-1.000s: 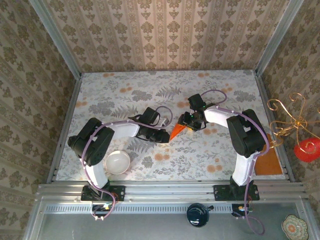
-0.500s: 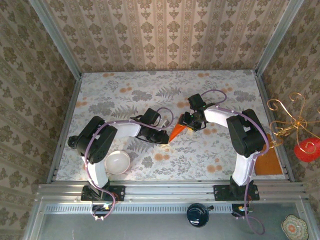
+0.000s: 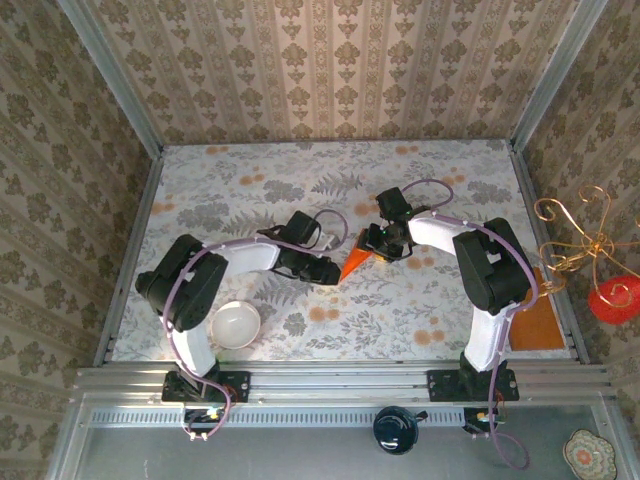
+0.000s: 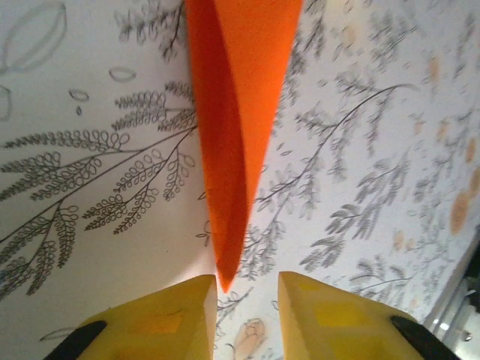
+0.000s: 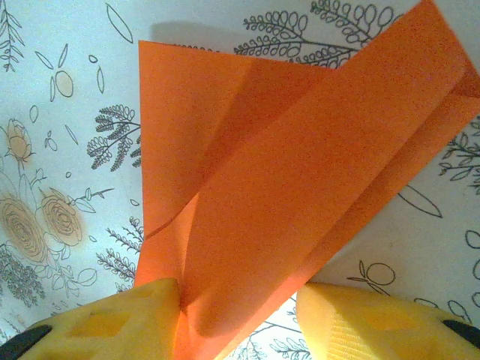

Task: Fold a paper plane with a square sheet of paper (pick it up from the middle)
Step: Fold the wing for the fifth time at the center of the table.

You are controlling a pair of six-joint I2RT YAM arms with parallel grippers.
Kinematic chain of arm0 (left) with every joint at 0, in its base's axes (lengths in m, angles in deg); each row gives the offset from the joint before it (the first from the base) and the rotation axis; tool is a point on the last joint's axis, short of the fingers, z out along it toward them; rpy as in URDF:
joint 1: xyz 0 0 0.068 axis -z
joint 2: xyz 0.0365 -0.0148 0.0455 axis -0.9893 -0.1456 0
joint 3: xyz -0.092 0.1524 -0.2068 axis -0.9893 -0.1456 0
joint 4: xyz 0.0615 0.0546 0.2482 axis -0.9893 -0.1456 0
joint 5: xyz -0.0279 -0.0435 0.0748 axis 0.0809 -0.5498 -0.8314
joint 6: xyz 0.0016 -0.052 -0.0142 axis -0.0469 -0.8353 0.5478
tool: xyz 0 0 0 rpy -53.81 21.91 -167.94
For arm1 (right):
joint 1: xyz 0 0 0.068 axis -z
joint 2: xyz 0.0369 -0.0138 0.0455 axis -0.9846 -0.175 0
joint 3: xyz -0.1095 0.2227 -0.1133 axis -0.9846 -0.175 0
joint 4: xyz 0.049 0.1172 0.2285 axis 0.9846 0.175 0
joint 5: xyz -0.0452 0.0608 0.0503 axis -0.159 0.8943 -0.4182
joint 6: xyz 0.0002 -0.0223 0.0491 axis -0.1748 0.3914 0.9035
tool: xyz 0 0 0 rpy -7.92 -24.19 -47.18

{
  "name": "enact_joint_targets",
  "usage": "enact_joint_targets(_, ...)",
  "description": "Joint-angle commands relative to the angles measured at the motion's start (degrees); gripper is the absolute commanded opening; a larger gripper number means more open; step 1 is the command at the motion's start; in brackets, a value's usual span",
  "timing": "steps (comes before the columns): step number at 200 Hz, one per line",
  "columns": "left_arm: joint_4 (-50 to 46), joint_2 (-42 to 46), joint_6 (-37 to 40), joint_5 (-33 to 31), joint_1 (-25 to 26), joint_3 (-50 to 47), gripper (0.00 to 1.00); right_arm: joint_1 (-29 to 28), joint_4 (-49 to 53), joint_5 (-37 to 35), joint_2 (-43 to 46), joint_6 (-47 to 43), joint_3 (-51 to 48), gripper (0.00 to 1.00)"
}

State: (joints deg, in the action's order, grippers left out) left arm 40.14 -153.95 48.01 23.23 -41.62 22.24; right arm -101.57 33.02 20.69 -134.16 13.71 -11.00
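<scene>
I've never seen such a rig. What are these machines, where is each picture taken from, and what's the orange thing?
These are two robot arms bolted at the near edge of a flower-patterned table. One picture looks down from above and behind them. The other two come from a camera on each wrist, so the yellow fingers at the bottom are that arm's own hand. Between the arms lies a bright orange sheet of paper folded into a pointed dart. The left hand is open, the dart's tip at its gap; the right hand is open too, the wide end between its fingers. A white bowl and a duller brownish-orange rectangle lie there too.
</scene>
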Motion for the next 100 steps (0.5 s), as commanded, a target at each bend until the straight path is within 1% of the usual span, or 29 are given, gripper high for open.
enact_joint_targets(1,1.75,2.34,-2.06,0.34,-0.55,1.41,0.32,-0.42,0.92,-4.99,-7.49,-0.73,-3.1,0.51)
enact_joint_targets(24,3.26,-0.03,-4.06,-0.16,-0.29,2.81,0.32,-0.41,0.75,-4.89,-7.62,-0.64,-3.05,0.51)
enact_joint_targets(67,2.2,-5.35,-5.96,-2.73,0.72,7.65,0.32,-0.46,0.71,-4.72,-7.62,-0.64,-3.09,0.51)
enact_joint_targets(100,1.82,-7.76,-6.67,-3.42,0.56,9.81,0.3,-0.41,0.71,-4.72,-7.46,-0.65,-3.09,0.51)
